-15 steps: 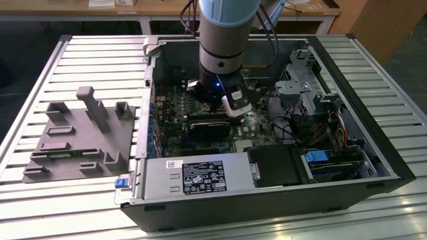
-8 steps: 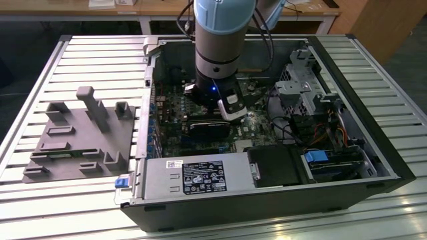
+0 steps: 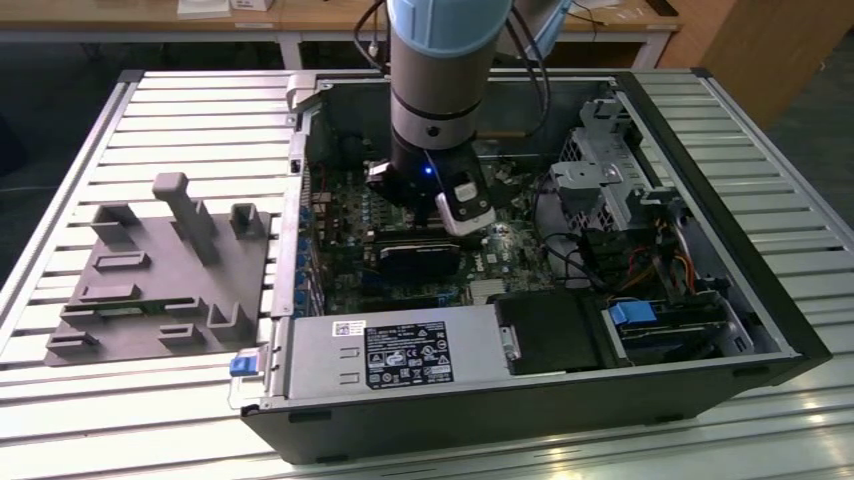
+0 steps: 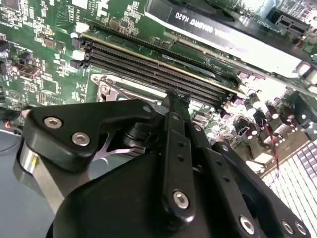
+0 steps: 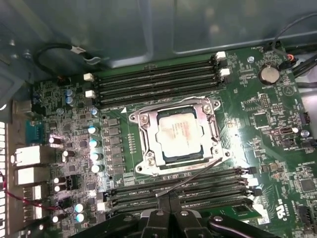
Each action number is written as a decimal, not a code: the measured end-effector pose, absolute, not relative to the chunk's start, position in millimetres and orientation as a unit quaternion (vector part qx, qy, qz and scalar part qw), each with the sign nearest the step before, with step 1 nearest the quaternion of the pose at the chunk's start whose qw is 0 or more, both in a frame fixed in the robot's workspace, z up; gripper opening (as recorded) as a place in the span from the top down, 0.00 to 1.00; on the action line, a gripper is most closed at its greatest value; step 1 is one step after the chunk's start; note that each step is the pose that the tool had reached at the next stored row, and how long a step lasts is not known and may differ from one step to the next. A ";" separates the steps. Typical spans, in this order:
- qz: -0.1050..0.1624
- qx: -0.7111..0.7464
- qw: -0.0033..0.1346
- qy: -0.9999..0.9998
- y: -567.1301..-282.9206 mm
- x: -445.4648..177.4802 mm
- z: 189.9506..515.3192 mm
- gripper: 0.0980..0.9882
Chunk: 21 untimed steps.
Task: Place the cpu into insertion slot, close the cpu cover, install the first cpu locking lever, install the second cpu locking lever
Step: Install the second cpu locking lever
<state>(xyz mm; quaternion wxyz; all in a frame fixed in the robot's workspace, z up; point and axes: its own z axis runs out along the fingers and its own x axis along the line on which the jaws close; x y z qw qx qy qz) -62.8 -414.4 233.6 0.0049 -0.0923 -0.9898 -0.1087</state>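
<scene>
Slatted aluminium tabletop [image 3: 187,110] is supporting an open black computer case [image 3: 534,400], with the arm reaching down over the green circuit board [image 5: 277,99]. In the first wrist view, the dull silver square cpu [image 5: 177,133] is sitting in the insertion slot under the thin silver cpu cover [image 5: 148,144], apparently closed. A lever should be pressed steadily under its hook. The black gripper [image 5: 168,210] is hovering near a thin lever [image 5: 198,173]; it is fully shut and holding nothing.
</scene>
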 end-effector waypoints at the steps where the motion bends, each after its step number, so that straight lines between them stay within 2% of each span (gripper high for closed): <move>1: -0.109 -0.092 0.005 -0.990 -414.4 -62.8 234.6 1.00; 21: -0.093 -0.092 0.003 -0.991 -392.5 -63.1 234.8 1.00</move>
